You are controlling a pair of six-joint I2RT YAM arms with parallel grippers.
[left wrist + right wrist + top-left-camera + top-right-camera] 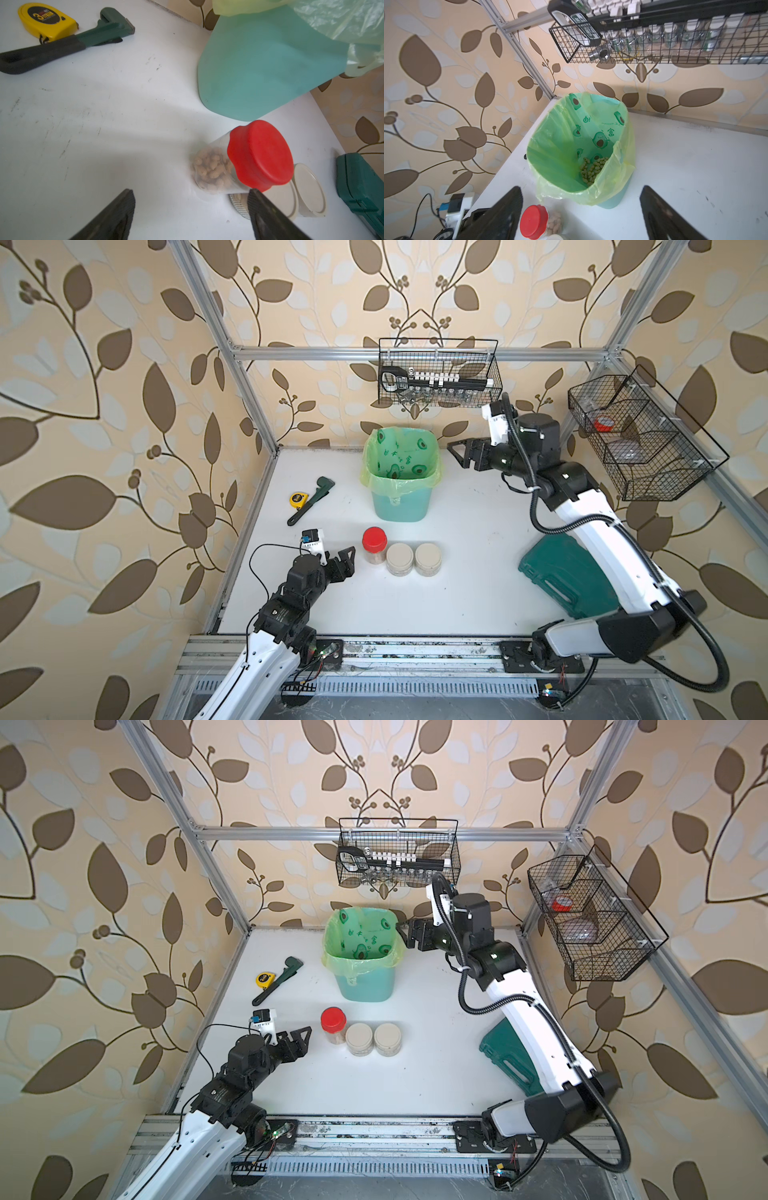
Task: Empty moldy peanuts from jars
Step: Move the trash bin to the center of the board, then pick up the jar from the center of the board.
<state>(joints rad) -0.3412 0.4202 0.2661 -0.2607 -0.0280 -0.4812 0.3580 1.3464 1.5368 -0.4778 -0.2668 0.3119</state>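
Three jars stand in a row at the table's front middle: a taller one with a red lid (374, 545) (333, 1025) and two squat ones with beige lids (400, 558) (428, 558). Pale moldy peanuts (212, 168) show through the red-lidded jar's glass (537, 222). More peanuts (592, 169) lie at the bottom of the green-lined mint bin (401, 506) (365, 986). My left gripper (352, 561) (191, 193) is open and empty, just left of the red-lidded jar. Beside the bin's right rim hangs my right gripper (456, 455) (581, 189), open with nothing in it.
A green wrench (311, 499) and a yellow tape measure (297, 499) lie at the left. A dark green case (569, 576) sits under the right arm. A wire basket (438, 373) hangs on the back wall, another (640, 435) on the right wall.
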